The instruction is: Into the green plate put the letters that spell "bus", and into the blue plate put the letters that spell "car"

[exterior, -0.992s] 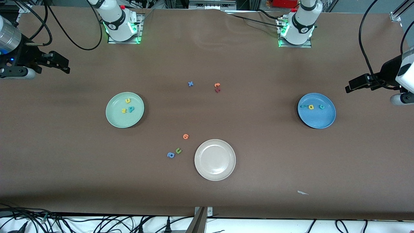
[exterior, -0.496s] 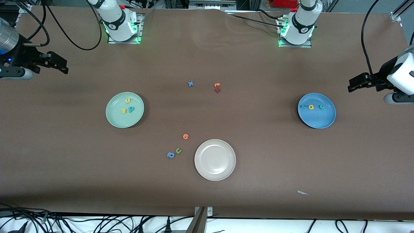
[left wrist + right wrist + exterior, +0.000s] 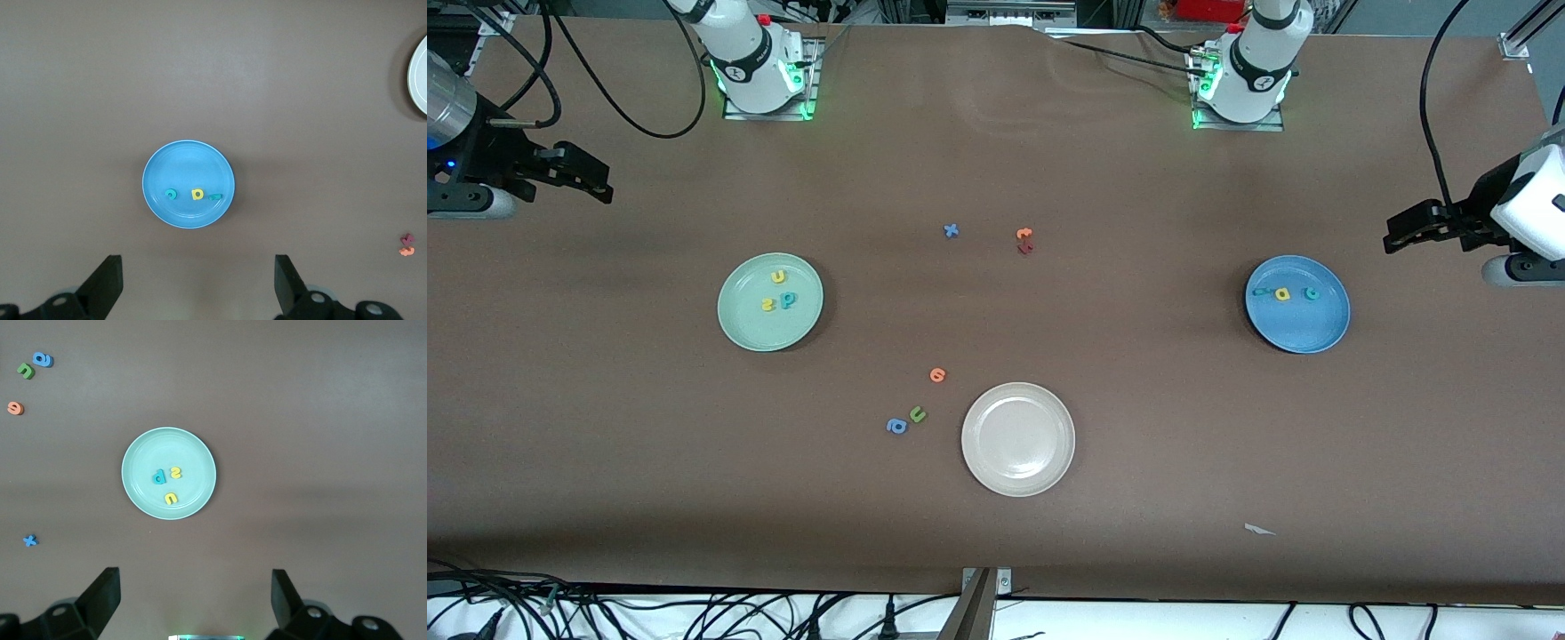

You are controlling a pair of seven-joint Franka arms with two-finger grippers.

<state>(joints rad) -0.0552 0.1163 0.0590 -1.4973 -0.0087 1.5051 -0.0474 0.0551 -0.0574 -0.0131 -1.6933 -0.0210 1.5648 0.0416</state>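
So: both grippers up in the air, each at its own end of the brown matte table [image 3: 1138, 462], fingers spread wide, nothing held.

Left gripper [image 3: 1394, 233]: black wedge-shaped fingers [image 3: 288, 283] set wide apart. Below and just inward of it sits the blue plate [image 3: 1303, 329], round, glossy, shallow rim. In it, a row of three small foam letters: teal c [image 3: 1312, 292], yellow a [image 3: 1282, 293], thin teal r [image 3: 1261, 291], close together but apart.

Right gripper [image 3: 600, 184]: same black fingers [image 3: 101, 595], wide, empty. Below and inward of it lies the green plate [image 3: 760, 336], pale mint, same round shape. Inside: yellow u [image 3: 779, 276], yellow s [image 3: 768, 305], teal p [image 3: 787, 300], the s just beside the p.

Farther out, mid-table between the two grippers: blue x [image 3: 951, 230], orange letter [image 3: 1024, 234] touching a dark red letter [image 3: 1025, 248]. Nearer the front camera: orange round letter [image 3: 937, 374], green u [image 3: 917, 413] just beside a blue a [image 3: 896, 426], then a cream plate [image 3: 1018, 476], smooth, nothing in it. Small white scrap [image 3: 1258, 530] near the table's front edge, toward the left arm's end.
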